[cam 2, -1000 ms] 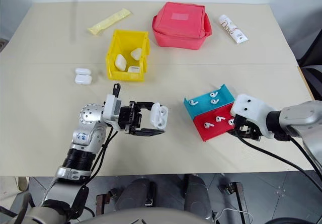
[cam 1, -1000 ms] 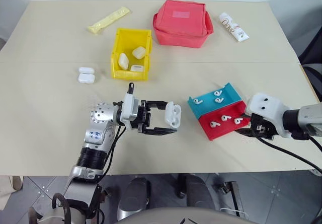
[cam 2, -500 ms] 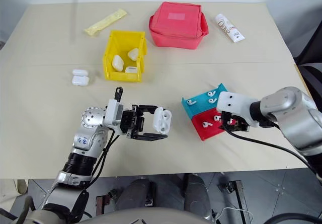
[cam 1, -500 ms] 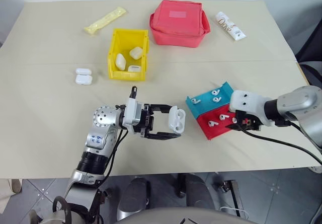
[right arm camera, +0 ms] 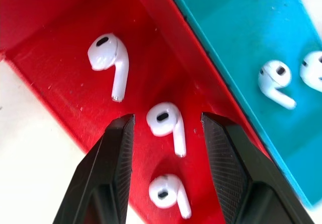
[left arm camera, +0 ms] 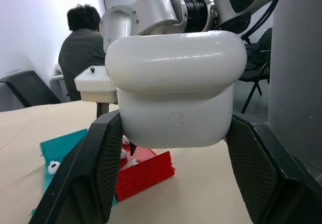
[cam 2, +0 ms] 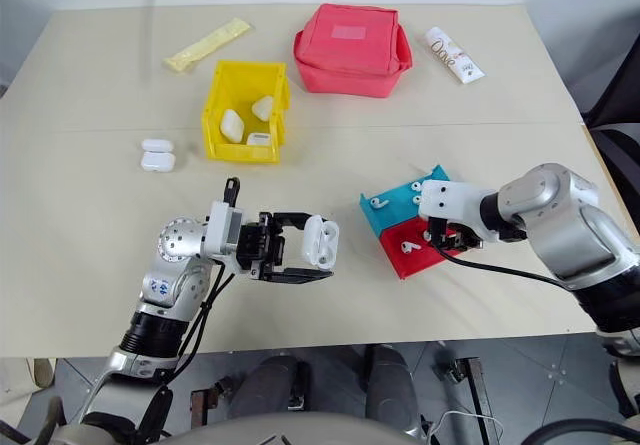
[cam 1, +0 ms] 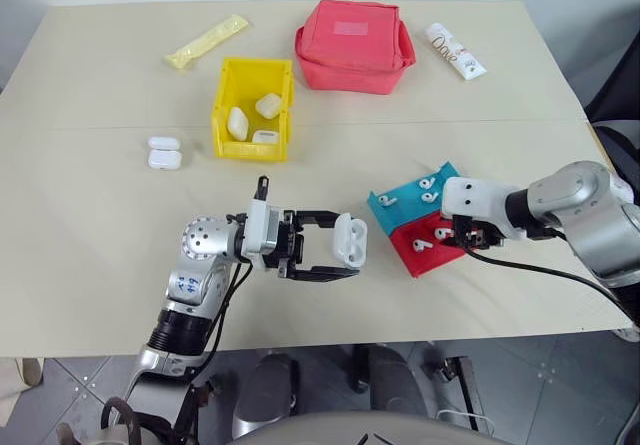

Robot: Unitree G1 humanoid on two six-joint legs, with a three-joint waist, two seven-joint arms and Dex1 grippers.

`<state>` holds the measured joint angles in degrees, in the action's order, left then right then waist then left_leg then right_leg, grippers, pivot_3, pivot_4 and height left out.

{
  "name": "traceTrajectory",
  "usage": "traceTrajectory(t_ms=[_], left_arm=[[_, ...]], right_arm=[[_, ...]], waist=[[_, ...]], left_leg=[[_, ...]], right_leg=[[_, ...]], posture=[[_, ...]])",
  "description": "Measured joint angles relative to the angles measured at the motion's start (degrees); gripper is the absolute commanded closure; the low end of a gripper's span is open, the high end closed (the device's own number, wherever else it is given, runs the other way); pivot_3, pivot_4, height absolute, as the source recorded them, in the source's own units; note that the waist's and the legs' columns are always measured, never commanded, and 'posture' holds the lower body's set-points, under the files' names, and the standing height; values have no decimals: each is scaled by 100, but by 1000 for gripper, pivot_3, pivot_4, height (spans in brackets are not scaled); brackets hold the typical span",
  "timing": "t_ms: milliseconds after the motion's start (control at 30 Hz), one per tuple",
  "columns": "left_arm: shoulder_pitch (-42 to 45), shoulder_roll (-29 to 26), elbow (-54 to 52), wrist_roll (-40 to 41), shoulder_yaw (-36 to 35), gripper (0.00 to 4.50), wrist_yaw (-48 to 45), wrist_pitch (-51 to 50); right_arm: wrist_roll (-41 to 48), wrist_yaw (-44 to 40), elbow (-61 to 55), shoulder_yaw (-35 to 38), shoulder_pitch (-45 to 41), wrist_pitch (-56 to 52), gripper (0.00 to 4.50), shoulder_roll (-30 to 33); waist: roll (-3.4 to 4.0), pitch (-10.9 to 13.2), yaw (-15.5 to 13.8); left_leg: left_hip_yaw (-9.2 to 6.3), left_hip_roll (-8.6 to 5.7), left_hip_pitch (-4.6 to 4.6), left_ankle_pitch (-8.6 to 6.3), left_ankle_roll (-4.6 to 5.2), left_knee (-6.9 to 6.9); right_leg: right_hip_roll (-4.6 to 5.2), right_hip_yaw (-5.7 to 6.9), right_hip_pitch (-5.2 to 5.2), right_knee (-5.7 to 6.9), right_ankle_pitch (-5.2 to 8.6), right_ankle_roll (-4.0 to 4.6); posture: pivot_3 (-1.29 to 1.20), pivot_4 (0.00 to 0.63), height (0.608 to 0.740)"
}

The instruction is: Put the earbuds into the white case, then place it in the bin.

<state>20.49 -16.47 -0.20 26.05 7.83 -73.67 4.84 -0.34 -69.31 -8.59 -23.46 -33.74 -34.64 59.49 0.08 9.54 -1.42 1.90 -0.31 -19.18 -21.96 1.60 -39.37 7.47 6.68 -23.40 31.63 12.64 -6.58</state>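
My left gripper [cam 1: 343, 246] is shut on the white case [cam 1: 350, 235] and holds it above the table's front middle; the case also fills the left wrist view [left arm camera: 176, 98]. My right gripper [cam 1: 466, 235] points down into the red tray [cam 1: 421, 261]. In the right wrist view its open fingers [right arm camera: 113, 153] straddle one earbud [right arm camera: 165, 123], with gaps on both sides. Two more earbuds [right arm camera: 107, 57] lie in that tray, and others [right arm camera: 274, 79] lie in the blue tray [cam 1: 398, 212]. The yellow bin [cam 1: 250, 150] stands farther back on the left.
The bin holds three white cases [cam 1: 268, 105]. One more case lies left of it. A red pouch [cam 1: 352, 45], a yellow packet [cam 1: 208, 41] and a white tube [cam 1: 455, 51] sit along the far side. A seated person [left arm camera: 83, 48] is beyond the table.
My right gripper has swung left and forward from beside the trays to over the red tray, tipping down into it. The left gripper has kept still with the case.
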Motion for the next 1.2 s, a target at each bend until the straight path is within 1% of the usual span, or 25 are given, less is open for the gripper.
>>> traceTrajectory(t_ms=[533,567,633,700,733,967,1067,1133,1200], left_arm=[[-93,-48,-174,4,0,1761,130,-58],[-96,-51,-175,4,0,1761,136,-58],[-98,-59,-176,4,0,1761,145,-58],[-102,-72,-180,4,0,1761,152,-58],[-105,-84,-181,5,0,1761,155,-58],[-116,-121,-182,55,1,1761,156,-58],[-105,-96,-146,74,5,1761,117,-59],[-80,-12,-78,115,7,1761,68,-67],[-7,105,76,183,22,1761,14,-87]], right_arm=[[-311,-358,291,0,-92,545,2345,-138],[-316,-377,311,0,-98,569,2690,-147],[-320,-422,334,0,-99,599,3182,-164],[-332,-452,348,0,-101,610,3855,-182],[-351,-468,356,0,-110,610,4039,-196],[-432,-453,455,47,-138,654,4035,-303],[-329,-263,411,285,-108,419,4035,-438],[134,-146,11,939,74,94,4035,-590],[752,-37,-624,1714,254,-318,4035,-736]], waist=[[3,-4,5],[3,-4,5],[2,-5,6],[2,-5,6],[1,-6,7],[-1,-10,8],[5,-6,4],[17,-3,-10],[18,-4,-20]], left_leg=[[0,1,2,0,0,-1],[0,1,2,0,0,-1],[0,1,3,0,0,-1],[0,1,3,0,0,-2],[0,1,3,0,0,-2],[-1,1,3,-1,-1,-5],[-1,1,0,-1,-1,-5],[-4,1,-5,-1,-2,-5],[-7,1,-4,-1,-2,-6]], right_leg=[[-1,0,2,0,0,0],[-1,1,2,0,0,0],[-1,0,2,0,0,0],[-1,0,3,1,0,0],[-1,0,3,1,0,0],[0,0,4,2,0,0],[1,1,1,2,0,0],[1,3,-2,1,0,0],[0,5,1,1,-1,0]], posture=[[0,150,740],[0,150,740],[0,150,740],[0,150,740],[0,150,740],[0,150,740],[0,150,740],[0,150,740],[0,150,740]])
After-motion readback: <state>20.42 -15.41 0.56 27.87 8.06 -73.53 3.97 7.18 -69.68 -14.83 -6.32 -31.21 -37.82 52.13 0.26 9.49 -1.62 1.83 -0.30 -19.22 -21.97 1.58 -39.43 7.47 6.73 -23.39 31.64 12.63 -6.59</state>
